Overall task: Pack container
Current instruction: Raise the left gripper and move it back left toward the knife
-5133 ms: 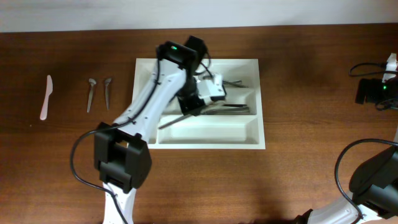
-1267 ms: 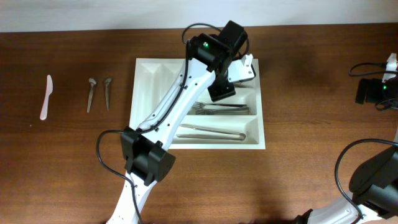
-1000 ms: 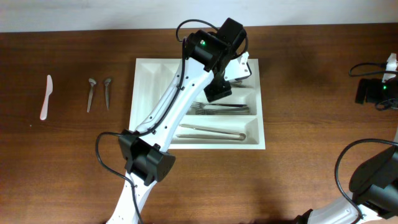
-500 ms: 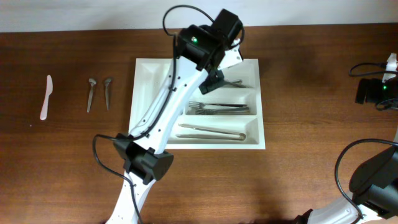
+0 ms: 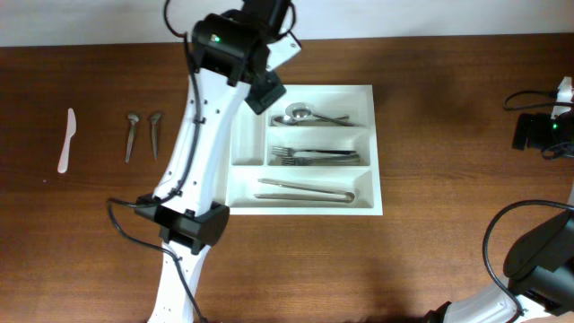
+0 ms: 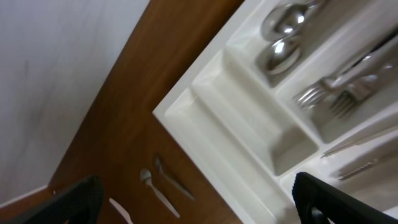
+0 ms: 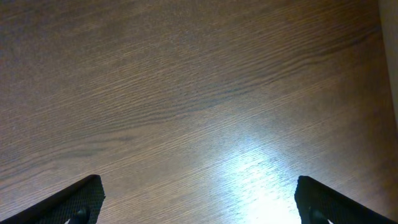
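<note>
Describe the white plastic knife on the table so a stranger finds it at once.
Start at the large white rectangular plastic cutlery tray on the brown wooden table. Left of it lie two small metal spoons; farther left, alone, lies the white plastic knife. It is the only white utensil and the leftmost.

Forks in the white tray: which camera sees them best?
Overhead: the forks lie whole in the container's middle long slot. Left wrist cuts off their handles; right wrist shows only tabletop.
</note>
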### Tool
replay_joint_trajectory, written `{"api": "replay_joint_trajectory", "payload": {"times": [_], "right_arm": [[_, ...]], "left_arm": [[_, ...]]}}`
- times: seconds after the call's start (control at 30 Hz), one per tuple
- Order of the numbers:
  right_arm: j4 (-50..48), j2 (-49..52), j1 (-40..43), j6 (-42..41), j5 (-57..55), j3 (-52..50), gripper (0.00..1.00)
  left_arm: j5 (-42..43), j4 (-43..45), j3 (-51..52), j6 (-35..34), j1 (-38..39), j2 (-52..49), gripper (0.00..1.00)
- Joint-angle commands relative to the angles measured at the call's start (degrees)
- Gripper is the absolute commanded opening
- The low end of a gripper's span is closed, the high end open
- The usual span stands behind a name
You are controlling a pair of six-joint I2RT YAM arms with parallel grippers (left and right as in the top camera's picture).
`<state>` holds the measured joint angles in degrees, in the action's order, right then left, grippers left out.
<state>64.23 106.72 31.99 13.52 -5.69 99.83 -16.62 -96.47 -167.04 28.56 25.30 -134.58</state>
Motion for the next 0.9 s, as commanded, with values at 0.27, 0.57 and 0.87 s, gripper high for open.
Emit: {"api": "replay_joint_trajectory", "payload": {"times": [0.27, 0.57, 0.87], "right_arm": [[0.00, -0.09, -0.09, -0.31, -0.31, -0.11, 0.99], [0.00, -0.09, -0.09, -0.31, -0.31, -0.11, 0.99], [0.00, -0.09, -0.09, -0.31, -0.31, -0.11, 0.99]], "left_arm": [[-1.22, -0.22, -1.11, -9.27, -13.38, 0.35, 0.99], [-1.20, -0.22, -1.11, -12.48, -23.12, 0.35, 0.99], [-0.37, -0.22, -0.94, -17.86, -31.56, 0.35, 0.99]]}}
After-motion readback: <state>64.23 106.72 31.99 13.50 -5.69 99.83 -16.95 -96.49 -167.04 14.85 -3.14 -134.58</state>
